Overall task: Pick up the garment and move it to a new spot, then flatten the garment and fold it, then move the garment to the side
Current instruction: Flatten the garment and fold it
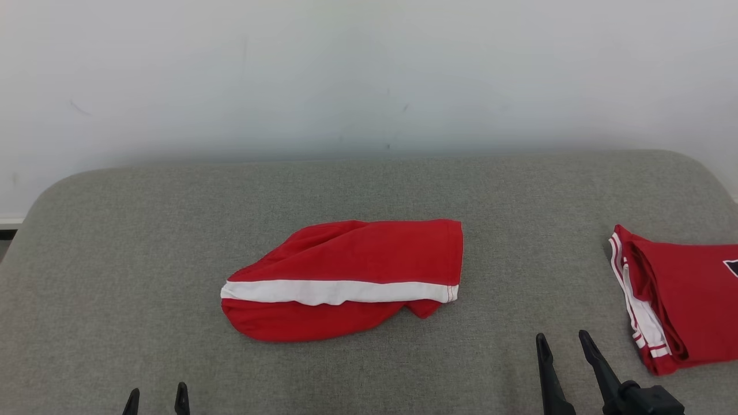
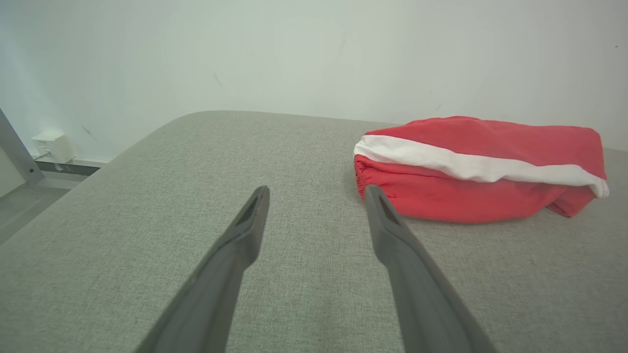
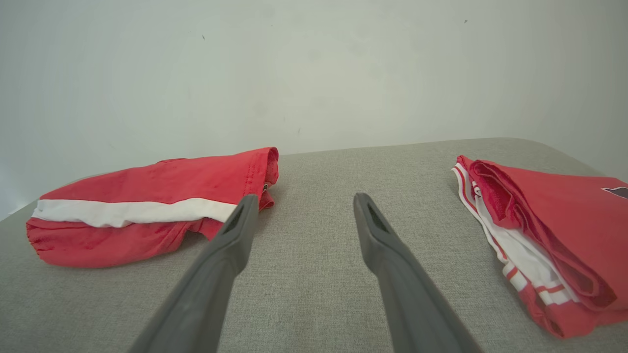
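**Garment mid-frame, both end effectors open and empty**

The red garment [image 1: 346, 276] with a white stripe lies bunched at centre frame on the grey worktop [image 1: 173, 230]. The left end effector [image 1: 157, 393] sits at lower left and the right end effector [image 1: 562, 339] at lower right, both apart from the garment.

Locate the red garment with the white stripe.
In the head view the striped garment lies bunched at the middle of the grey cushion, well to the left of the folded red clothes at the right edge.

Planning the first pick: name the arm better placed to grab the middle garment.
Probably right: the right gripper is open and farther forward, to the right of the garment; the left gripper hangs back.
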You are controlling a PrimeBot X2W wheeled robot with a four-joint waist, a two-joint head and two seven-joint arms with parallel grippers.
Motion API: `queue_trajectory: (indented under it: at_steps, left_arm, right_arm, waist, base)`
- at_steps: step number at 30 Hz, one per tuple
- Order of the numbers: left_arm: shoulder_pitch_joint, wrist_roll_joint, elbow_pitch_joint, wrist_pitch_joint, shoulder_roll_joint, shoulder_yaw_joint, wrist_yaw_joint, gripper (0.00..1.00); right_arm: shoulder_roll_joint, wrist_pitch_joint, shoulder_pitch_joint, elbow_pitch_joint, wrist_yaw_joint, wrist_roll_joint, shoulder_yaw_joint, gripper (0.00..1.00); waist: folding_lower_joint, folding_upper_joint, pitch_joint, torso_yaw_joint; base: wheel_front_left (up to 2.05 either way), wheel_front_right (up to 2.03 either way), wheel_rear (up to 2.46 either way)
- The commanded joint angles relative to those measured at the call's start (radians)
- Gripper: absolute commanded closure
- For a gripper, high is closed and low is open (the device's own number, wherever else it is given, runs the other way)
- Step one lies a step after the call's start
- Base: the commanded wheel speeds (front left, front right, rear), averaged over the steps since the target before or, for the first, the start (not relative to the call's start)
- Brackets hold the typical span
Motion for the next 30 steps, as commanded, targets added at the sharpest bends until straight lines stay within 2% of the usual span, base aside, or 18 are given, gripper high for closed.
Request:
queue_trajectory:
  at_steps: [1, 21, 30]
  left_arm:
    - [0.002, -0.008, 0.002, -0.003, 0.008, -0.003, 0.0, 0.0]
    - [-0.026, -0.024, 0.022, -0.003, 0.028, -0.019, 0.0, 0.0]
    - [-0.142, -0.055, 0.107, -0.003, 0.074, -0.062, 0.0, 0.0]
  right_arm:
    - [0.0, 0.0, -0.003, -0.005, -0.003, 0.003, 0.001, 0.0]
    - [0.0, 0.0, -0.016, -0.013, -0.003, 0.009, 0.006, 0.0]
    - [0.0, 0.0, -0.046, -0.019, -0.003, 0.008, 0.026, 0.0]
  waist:
    - [-0.0001, 0.0, 0.0, -0.001]
    - [-0.0001, 0.0, 0.017, -0.002]
    - [-0.0001, 0.0, 0.051, -0.01]
  base:
    - [0.0, 0.0, 0.0]
    - [0.0, 0.0, 0.0]
    - [0.0, 0.0, 0.0]
